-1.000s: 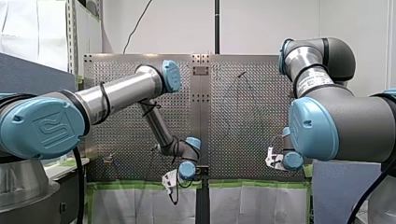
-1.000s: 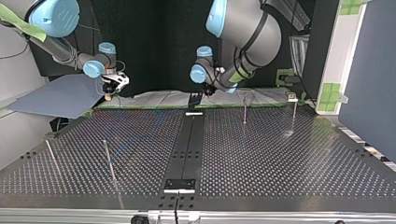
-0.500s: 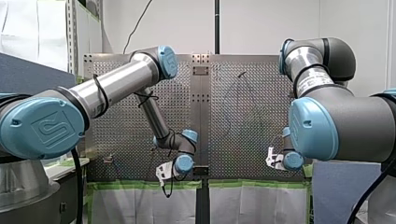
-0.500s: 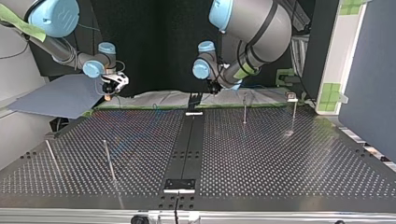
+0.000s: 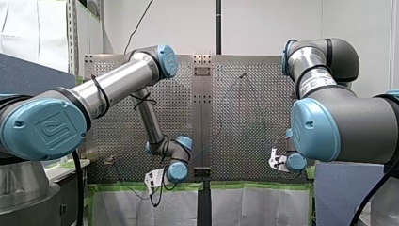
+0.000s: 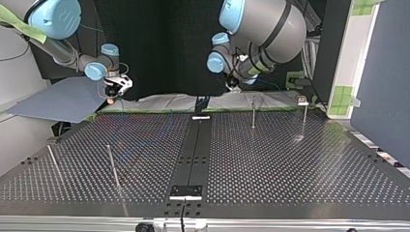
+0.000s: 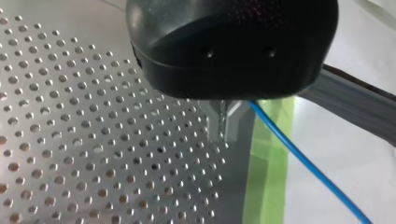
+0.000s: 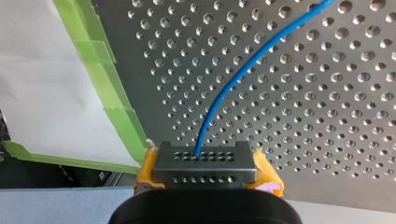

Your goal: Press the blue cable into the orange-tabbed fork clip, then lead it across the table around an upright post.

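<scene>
While left claw (image 7: pixel 222 130), right claw (image 8: pixel 205 159) pinch one blue cable (image 8: pixel 233 78) | posts (image 6: pixel 253 112): four

- You'll see my left gripper (image 5: pixel 152 188) has slid toward the front view's left. In the top view it has gone rightward, off the dark centre strip (image 6: pixel 193 154) and closer to the upright post (image 6: pixel 253 112).
- Its wrist has followed, and the elbow (image 5: pixel 165 61) has swung higher and a little leftward in the front view.
- The blue cable (image 7: pixel 303 158) pinched in its fingers has travelled along with it.
</scene>
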### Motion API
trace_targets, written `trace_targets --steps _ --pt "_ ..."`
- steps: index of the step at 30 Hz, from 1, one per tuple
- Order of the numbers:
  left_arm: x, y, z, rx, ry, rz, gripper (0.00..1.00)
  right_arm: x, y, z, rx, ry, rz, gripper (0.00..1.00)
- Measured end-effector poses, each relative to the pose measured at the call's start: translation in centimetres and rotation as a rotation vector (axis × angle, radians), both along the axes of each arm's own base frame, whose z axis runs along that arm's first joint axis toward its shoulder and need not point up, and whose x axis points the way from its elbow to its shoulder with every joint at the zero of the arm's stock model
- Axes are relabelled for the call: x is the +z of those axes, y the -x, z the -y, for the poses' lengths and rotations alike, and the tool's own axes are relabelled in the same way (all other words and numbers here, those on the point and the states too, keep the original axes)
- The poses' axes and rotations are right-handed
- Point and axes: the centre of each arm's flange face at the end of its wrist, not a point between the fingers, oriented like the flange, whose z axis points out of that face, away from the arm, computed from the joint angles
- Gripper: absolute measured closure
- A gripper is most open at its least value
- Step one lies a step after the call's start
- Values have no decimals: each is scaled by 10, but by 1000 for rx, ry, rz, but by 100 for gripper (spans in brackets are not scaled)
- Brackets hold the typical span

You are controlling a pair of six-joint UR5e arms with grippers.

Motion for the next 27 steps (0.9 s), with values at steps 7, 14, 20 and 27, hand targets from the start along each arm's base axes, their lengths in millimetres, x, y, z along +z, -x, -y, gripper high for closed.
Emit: trace_targets --steps 7,14,20,27 --pt "4 21 -21 35 -64 -38 100 -1 1 0 -2 1 0 100" --pt "4 20 -54 114 -131 -78 100 -1 3 1 -4 2 0 100" --pt "22 10 -60 127 -156 -67 100 -2 3 1 -3 3 -1 100" --pt "51 -3 -67 151 -181 -48 100 -2 3 1 -3 3 -2 100"
